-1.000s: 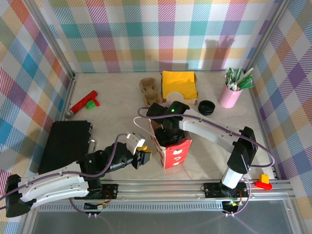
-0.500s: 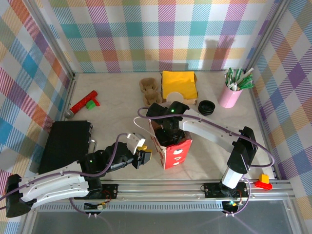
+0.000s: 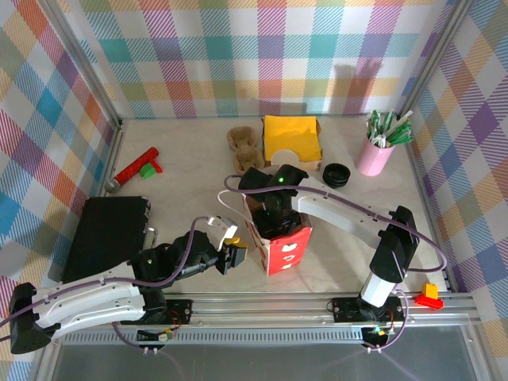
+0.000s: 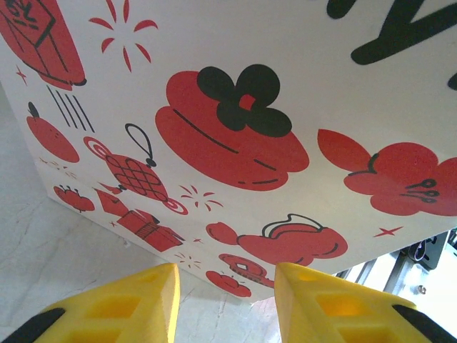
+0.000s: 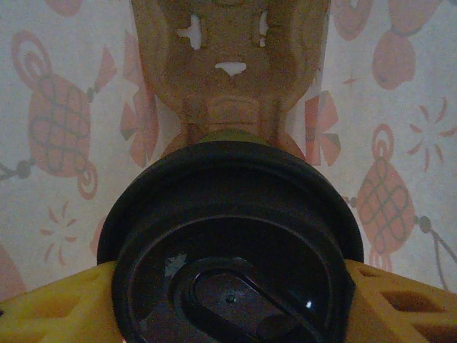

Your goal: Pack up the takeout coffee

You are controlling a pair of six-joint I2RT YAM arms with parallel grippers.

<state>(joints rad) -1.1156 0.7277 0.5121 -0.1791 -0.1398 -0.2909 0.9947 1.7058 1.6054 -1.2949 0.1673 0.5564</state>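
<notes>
We are holding the coffee [image 5: 228, 214] inside the bag [image 3: 283, 244] — right gripper [image 5: 228, 307] clasping it, left gripper [image 4: 225, 304] half-open, empty — seating and release likely next.

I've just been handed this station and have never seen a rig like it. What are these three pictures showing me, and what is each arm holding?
These are two robot arms bolted at the near edge of a table, each ending in a two-finger gripper with yellow fingers. The overhead picture looks down from above and behind them. The other two come from a camera on each wrist.

The right gripper is down inside the red-and-white paper bag, shut on the black-lidded takeout coffee. A brown pulp carrier sits just beyond the cup. The left gripper is open and holds nothing; it faces the bag's printed side.

Also on the table: a box of yellow napkins, a pink cup of packets, a loose black lid and a black tray.
</notes>
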